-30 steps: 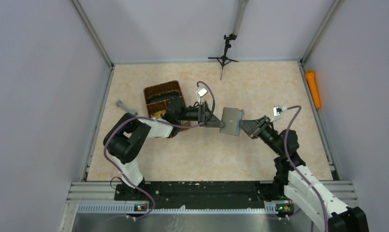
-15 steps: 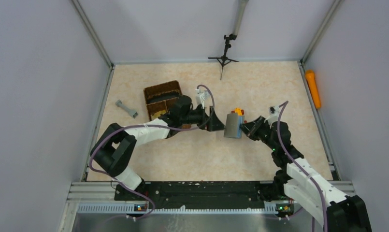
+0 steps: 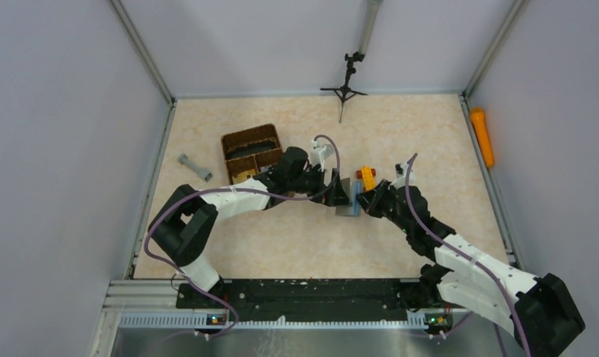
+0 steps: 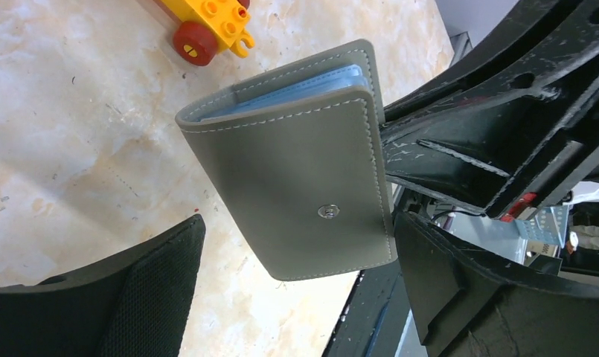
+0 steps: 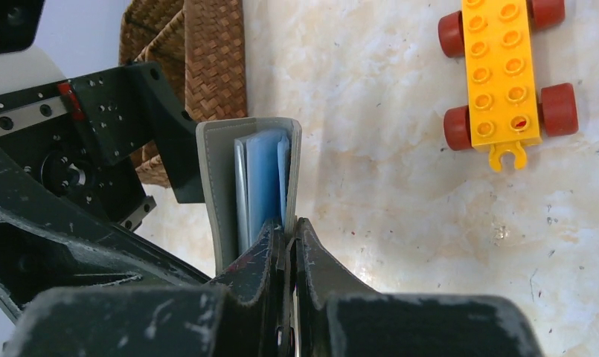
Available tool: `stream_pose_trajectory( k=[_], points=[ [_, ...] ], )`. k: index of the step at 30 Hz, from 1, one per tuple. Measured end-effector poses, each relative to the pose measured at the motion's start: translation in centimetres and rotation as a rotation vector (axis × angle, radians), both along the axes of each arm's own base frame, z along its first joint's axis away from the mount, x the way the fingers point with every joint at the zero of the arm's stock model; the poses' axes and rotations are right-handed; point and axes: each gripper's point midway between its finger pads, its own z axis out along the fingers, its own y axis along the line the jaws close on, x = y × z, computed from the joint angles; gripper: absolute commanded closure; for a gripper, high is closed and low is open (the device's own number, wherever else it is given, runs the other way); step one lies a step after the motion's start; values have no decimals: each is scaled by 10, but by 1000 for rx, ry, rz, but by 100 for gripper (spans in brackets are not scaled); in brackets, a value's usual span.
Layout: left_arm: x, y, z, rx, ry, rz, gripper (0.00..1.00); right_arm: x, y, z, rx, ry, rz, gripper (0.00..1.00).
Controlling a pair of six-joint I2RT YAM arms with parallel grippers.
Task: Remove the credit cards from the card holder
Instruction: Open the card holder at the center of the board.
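Observation:
The card holder (image 3: pixel 347 202) is a grey folding case, nearly closed, held on edge just above the table. My right gripper (image 5: pixel 291 227) is shut on one cover flap of the card holder (image 5: pixel 220 186). My left gripper (image 4: pixel 296 290) is open, its fingers (image 4: pixel 151 297) standing apart on either side of the card holder (image 4: pixel 296 178) without touching it. In the top view the left gripper (image 3: pixel 341 192) and right gripper (image 3: pixel 364 202) face each other across it. The credit cards are hidden inside; only light blue inner leaves show at the edge.
A yellow toy brick with red wheels (image 3: pixel 366 177) lies on the table just behind the holder. A brown wicker basket (image 3: pixel 251 152) stands at the left, a small grey piece (image 3: pixel 195 167) beyond it. A black tripod (image 3: pixel 346 82) stands at the back wall.
My left gripper has opened and let go of the card holder. The right arm has swung left and down, turning the holder from flat-on to edge-on near the toy brick.

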Motion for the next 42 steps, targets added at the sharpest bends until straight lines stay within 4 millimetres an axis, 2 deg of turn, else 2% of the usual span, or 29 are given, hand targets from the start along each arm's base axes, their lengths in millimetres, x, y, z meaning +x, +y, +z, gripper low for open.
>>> stream_pose_trajectory(
  k=[3, 4, 10, 15, 19, 21, 23, 24, 26, 31, 36, 39, 42],
  points=[
    [1, -1, -3, 18, 10, -2, 3, 2, 0, 1, -11, -11, -12, 100],
    [2, -2, -3, 22, 11, -2, 7, 2, 0, 0, -15, -11, -14, 100],
    [3, -2, -8, 44, 19, -3, 48, 5, -8, -5, -44, -2, -54, 100],
    [4, 1, -5, 23, 41, -11, 85, 7, -18, -5, -67, -8, -102, 100],
    [12, 6, -3, 13, 45, 9, 97, 9, -22, -5, -76, -14, -125, 100],
    [16, 8, -3, 15, 45, 19, 100, 9, -23, -5, -77, -15, -129, 98],
    [17, 9, -4, 18, 43, 20, 100, 10, -23, -5, -79, -14, -132, 71],
    [16, 9, -5, 20, 44, 20, 100, 9, -24, -6, -78, -11, -134, 62],
    [16, 11, -8, 31, 50, 23, 100, 9, -24, -6, -76, -10, -136, 49],
    [14, 13, -24, 74, 96, 26, 100, 9, -20, -5, -46, -21, -122, 42],
    [12, 14, -32, 92, 122, 24, 100, 6, -13, -13, -29, -6, -79, 28],
    [13, 14, -31, 90, 120, 24, 100, 5, -11, -27, -52, 38, -63, 24],
    [16, 14, -31, 108, 126, 32, 100, 1, -13, -46, -94, 100, -56, 24]
  ],
)
